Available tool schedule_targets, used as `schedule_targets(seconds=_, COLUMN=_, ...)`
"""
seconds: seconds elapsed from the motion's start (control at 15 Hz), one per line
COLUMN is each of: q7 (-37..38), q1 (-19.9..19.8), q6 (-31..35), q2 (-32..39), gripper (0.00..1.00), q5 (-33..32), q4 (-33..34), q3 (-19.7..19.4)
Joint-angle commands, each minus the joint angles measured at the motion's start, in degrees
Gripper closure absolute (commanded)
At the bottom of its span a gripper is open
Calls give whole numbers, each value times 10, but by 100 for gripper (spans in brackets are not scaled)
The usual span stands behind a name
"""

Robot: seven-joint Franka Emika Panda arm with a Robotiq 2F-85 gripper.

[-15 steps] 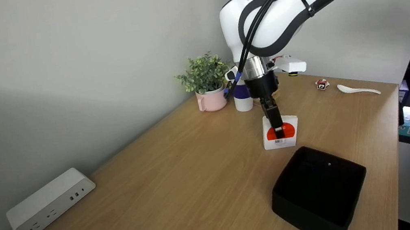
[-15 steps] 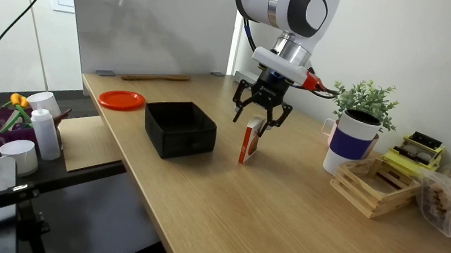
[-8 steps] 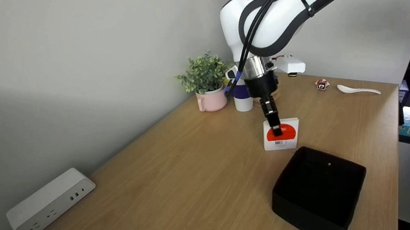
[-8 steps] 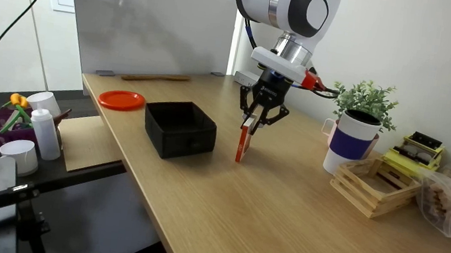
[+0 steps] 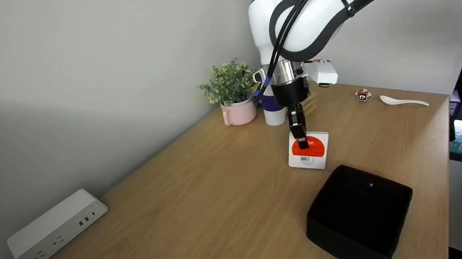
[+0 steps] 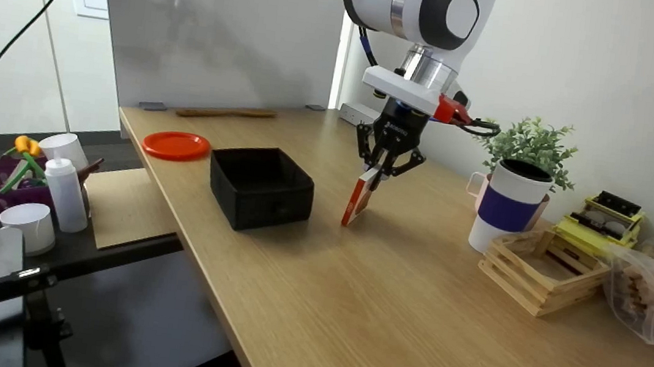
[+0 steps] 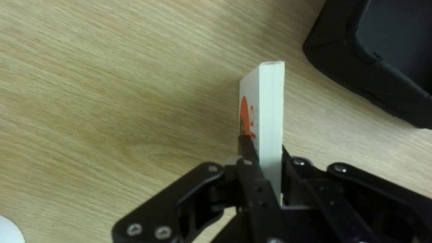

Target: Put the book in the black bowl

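Black bowl (wrist view) partly off-frame.

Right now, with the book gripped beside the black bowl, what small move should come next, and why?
Probably raise the end effector a little: it grips the book, whose lower edge looks below the rim of the black bowl, so going straight across now might bump the bowl's side.

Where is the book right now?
In the wrist view, the book is right of centre, gripped by the end effector, with the black bowl to its upper right.
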Motion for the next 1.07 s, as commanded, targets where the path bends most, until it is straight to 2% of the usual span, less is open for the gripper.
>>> schedule_targets(seconds=0.0, q7=49, q1=2, q6=43, q2=-41, gripper=96, q5=9, q4=-43, q3=-10)
schedule_targets(seconds=0.4, q7=174, q1=15, q6=81, q2=-116, gripper=96, q5=32, q4=-130, q3=-15)
schedule_targets(seconds=0.8, q7=310, q1=48, q6=97, q2=-202, gripper=96, q5=39, q4=-233, q3=-24)
schedule_targets(seconds=1.0, q7=365, q1=68, q6=144, q2=-239, gripper=96, q5=20, q4=-280, q3=-31)
